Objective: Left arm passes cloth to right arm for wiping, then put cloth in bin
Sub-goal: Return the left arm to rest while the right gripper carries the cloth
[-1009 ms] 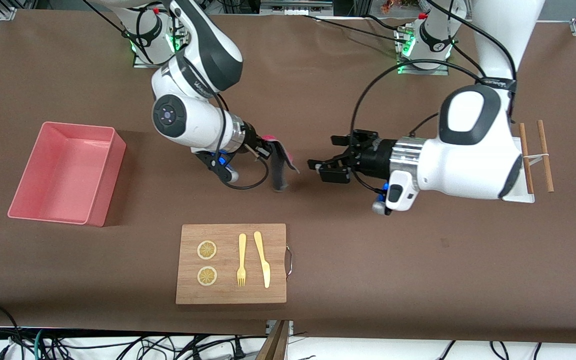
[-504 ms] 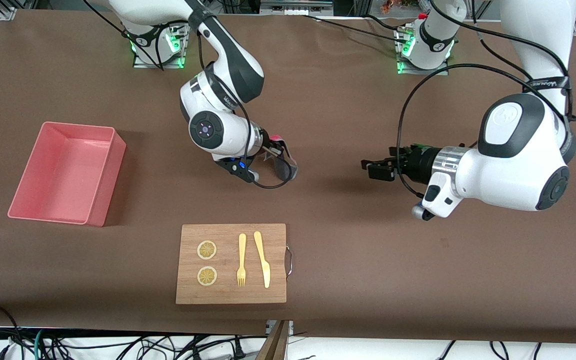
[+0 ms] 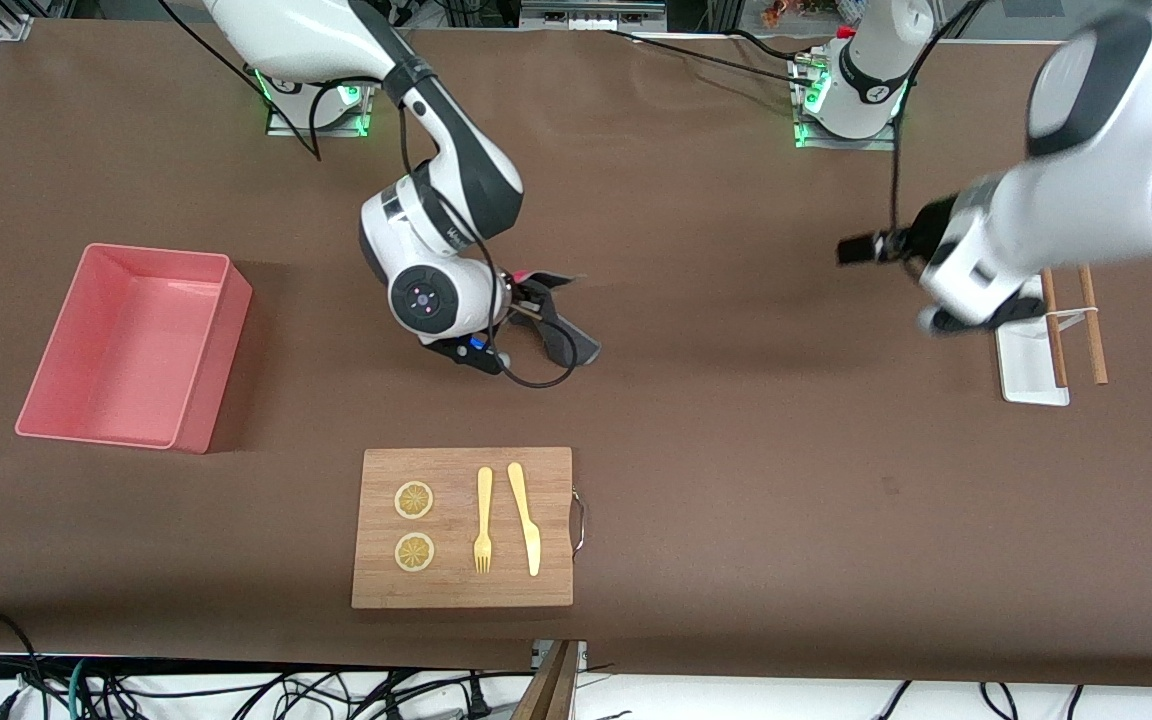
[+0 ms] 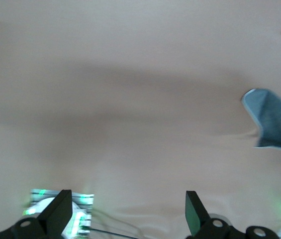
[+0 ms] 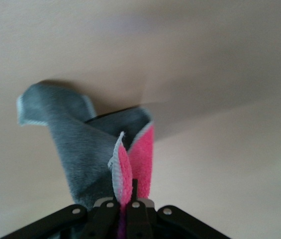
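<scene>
Handover done: right gripper (image 3: 534, 297) clamped on cloth (image 3: 564, 335), over desk (image 3: 736, 450) above wooden board (image 3: 463, 527). Left gripper (image 3: 861, 247) wide, empty, nr white tray (image 3: 1021, 372). Next: lower cloth, wipe.

No text, label or number can be read with confidence. A short line of pale lettering runs along the dark band of the right arm (image 3: 456, 236) just above its wrist, but the letters are too small to make out. Nothing written shows on any other thing in the front view or either wrist view
</scene>
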